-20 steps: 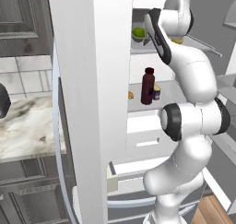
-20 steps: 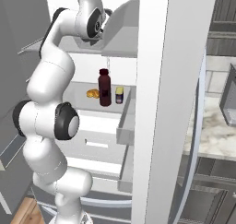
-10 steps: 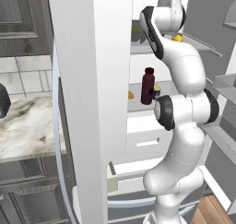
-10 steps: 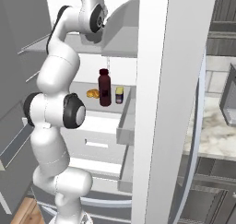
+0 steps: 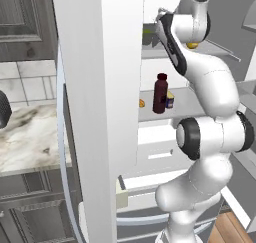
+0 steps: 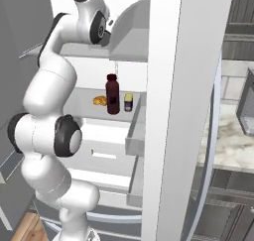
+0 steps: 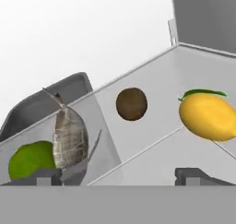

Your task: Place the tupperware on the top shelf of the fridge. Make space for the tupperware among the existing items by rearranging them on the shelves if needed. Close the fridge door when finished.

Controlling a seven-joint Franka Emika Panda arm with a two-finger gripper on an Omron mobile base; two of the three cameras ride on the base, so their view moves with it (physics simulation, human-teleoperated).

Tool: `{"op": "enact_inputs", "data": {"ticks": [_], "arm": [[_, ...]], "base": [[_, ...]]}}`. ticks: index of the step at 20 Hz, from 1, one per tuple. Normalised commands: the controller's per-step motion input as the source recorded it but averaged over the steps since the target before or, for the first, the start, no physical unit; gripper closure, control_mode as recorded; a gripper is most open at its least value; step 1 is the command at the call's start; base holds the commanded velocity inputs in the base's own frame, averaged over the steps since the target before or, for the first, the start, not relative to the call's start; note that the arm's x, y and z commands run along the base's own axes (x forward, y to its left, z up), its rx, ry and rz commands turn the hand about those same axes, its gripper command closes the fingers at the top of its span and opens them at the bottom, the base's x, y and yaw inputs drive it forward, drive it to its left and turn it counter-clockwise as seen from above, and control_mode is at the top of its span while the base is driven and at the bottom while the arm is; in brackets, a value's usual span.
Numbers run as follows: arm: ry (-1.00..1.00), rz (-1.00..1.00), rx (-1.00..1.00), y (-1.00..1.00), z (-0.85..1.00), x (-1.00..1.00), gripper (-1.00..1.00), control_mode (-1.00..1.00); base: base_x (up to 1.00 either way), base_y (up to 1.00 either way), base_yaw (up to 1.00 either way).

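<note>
tupperware (image 7: 44, 140) rests on top shelf (image 7: 152, 126) | gripper (image 7: 117, 174) jaws apart, one fingertip beside its wall | risk: retreating arm clips box, rolling brown fruit (image 7: 131, 103), mango (image 7: 207, 115)

I see a dark grey plastic tupperware (image 7: 44, 105) on the smooth matt top shelf (image 7: 152, 103), beside a dull brown fruit (image 7: 131, 103) and a satin-skinned yellow fruit (image 7: 208, 115); below stands a glossy maroon bottle (image 5: 160, 93), near veined marble counter (image 5: 27, 137).
</note>
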Motion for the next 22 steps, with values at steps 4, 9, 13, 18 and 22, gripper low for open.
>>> {"op": "enact_inputs", "data": {"ticks": [4,9,13,18,22], "arm": [[-0.59,0.00,0.00,0.03,-0.19,-1.00,-1.00,-1.00],[-0.15,0.00,0.00,0.09,-0.17,-1.00,-1.00,-1.00],[0.12,0.02,0.00,0.00,-0.51,-1.00,-1.00,-1.00],[0.31,0.02,0.00,0.00,-0.67,-1.00,-1.00,-1.00],[0.54,0.05,0.00,0.00,-0.27,-1.00,-1.00,-1.00]], "base": [[0.00,0.00,0.00],[0.00,0.00,0.00],[0.00,0.00,0.00],[0.00,0.00,0.00],[0.00,0.00,0.00]]}}
